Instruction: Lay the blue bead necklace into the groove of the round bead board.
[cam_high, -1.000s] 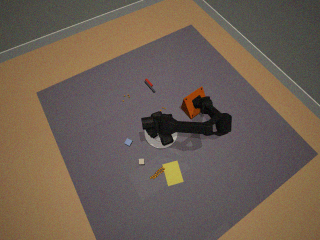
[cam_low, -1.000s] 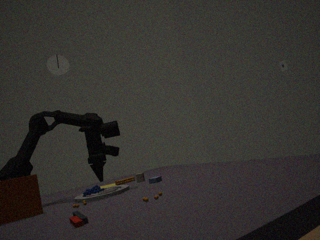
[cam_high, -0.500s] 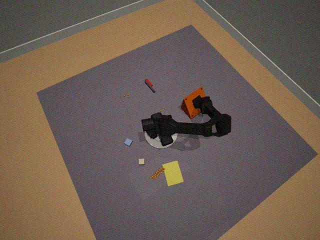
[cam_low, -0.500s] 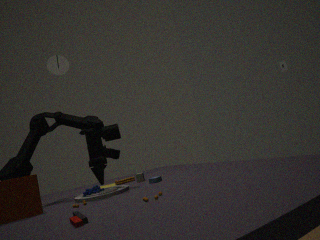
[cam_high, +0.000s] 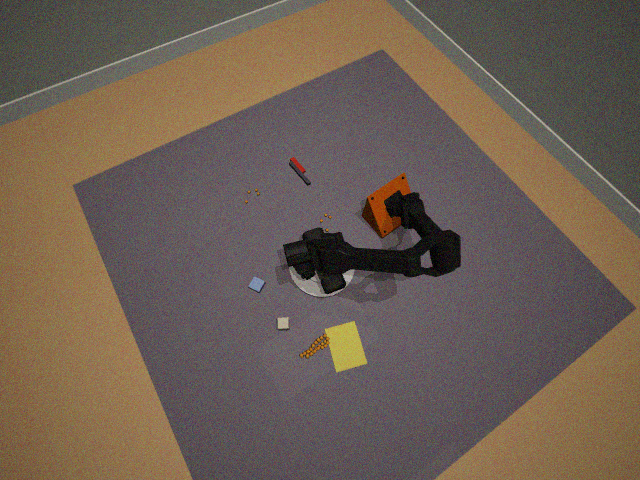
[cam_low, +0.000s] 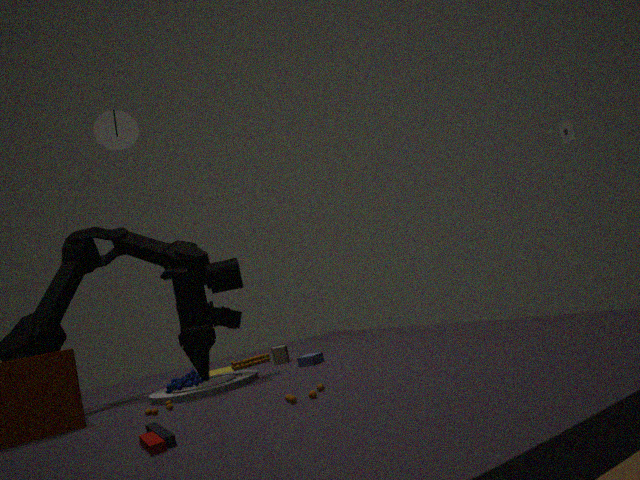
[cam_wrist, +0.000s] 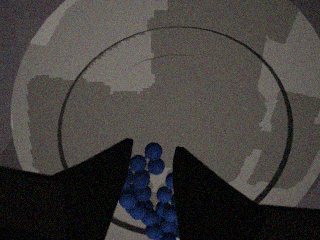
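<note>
While pointing down, the tool (cam_low: 205, 379) (cam_wrist: 153, 150) straddles beads (cam_low: 184, 381) (cam_wrist: 150, 217).

The purple-grey mat (cam_high: 217, 217) (cam_low: 413, 392) carries a yellow sheet (cam_high: 346, 346) beside orange beads (cam_high: 315, 346) (cam_low: 250, 361).

The place is unclear: 1 round clock (cam_low: 116, 129) hangs on a plain grey wall (cam_low: 361, 155).

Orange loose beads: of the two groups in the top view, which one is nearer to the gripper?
The group beside the bead board; the other lies farther left.
</note>
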